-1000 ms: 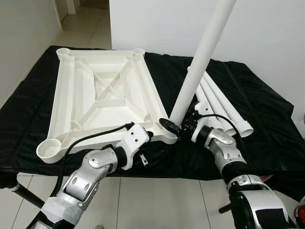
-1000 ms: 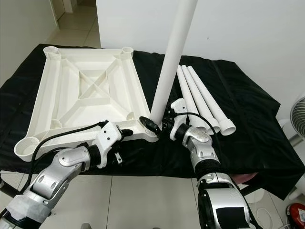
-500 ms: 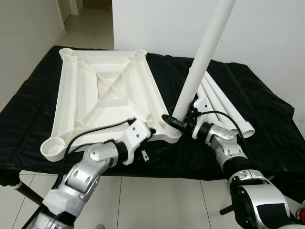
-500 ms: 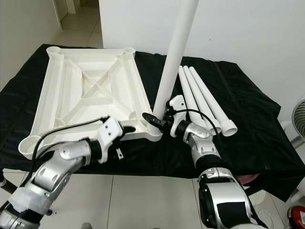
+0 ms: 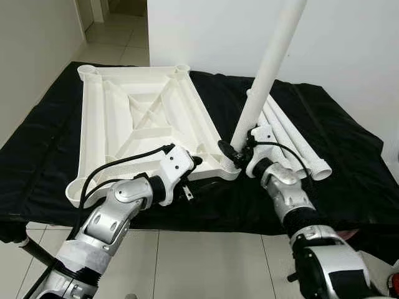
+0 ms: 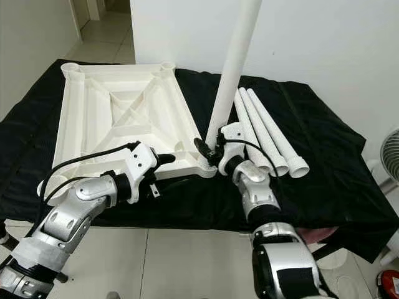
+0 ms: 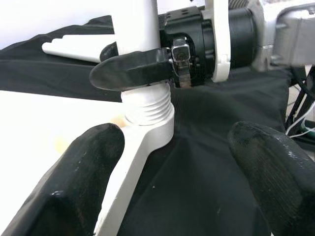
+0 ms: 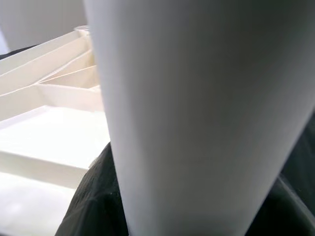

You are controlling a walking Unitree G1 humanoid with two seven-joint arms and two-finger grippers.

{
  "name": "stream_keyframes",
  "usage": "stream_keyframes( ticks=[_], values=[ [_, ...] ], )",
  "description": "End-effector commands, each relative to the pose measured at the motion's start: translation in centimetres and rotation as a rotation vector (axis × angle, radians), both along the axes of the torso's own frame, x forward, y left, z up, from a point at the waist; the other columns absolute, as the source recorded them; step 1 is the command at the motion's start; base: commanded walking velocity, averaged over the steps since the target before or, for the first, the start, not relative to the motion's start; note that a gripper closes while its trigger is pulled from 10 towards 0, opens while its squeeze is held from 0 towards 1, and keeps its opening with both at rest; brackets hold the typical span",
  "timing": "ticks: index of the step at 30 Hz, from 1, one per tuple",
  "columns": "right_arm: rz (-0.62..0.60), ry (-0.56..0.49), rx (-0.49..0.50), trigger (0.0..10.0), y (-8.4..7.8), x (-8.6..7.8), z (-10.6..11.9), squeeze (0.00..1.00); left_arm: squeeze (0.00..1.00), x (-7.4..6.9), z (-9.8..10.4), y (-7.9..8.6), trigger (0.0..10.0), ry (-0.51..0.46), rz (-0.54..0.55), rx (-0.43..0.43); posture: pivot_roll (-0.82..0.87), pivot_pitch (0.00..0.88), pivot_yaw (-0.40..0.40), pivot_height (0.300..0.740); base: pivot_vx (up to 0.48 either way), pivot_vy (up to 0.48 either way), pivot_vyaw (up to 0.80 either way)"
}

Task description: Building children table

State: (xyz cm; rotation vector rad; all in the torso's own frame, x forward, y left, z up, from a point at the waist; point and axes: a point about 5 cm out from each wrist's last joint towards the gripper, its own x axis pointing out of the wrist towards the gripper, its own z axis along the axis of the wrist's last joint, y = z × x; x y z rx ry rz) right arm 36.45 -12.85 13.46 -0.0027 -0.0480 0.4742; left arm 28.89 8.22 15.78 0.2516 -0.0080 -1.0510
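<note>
1. Lying upside down on the black cloth [image 5: 50, 137], the top [image 5: 137, 124] is showing its ribbed underside.
2. The left gripper [image 7: 167, 162] is hovering at the top's near right corner, jaws wide, gripping nothing.
3. The right gripper [image 5: 237, 152] is clamping the leg [image 5: 265, 75], which is standing tilted with its threaded end in the corner socket [image 7: 147, 115].
4. Three spare legs [image 6: 268, 134] are lying just beside.

tabletop [image 5: 143, 118] left, spare legs [image 5: 293, 140] right
</note>
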Motion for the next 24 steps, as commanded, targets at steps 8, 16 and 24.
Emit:
stream_keyframes(
  ticks=[8, 16, 24],
  values=[
    [-0.256, 0.094, 0.061, 10.0, 0.9, -1.4, -1.9, 0.00, 0.00, 0.7, 0.1, 0.3, 10.0, 0.012, 0.028, -0.018, -0.04, 0.000, -0.071, 0.740, 0.000, 0.000, 0.00],
    [-0.421, 0.060, 0.068, 10.0, 3.0, -3.3, -1.4, 0.00, 0.00, 1.0, 0.1, 0.3, 10.0, 0.006, 0.028, -0.019, -0.05, 0.000, -0.069, 0.740, 0.000, 0.000, 0.00],
    [-0.423, 0.034, 0.054, 10.0, 3.1, -4.3, -0.7, 0.00, 0.00, 1.1, 0.1, 0.3, 10.0, 0.004, 0.026, -0.023, -0.06, 0.000, -0.071, 0.740, 0.000, 0.000, 0.00]
  ],
)
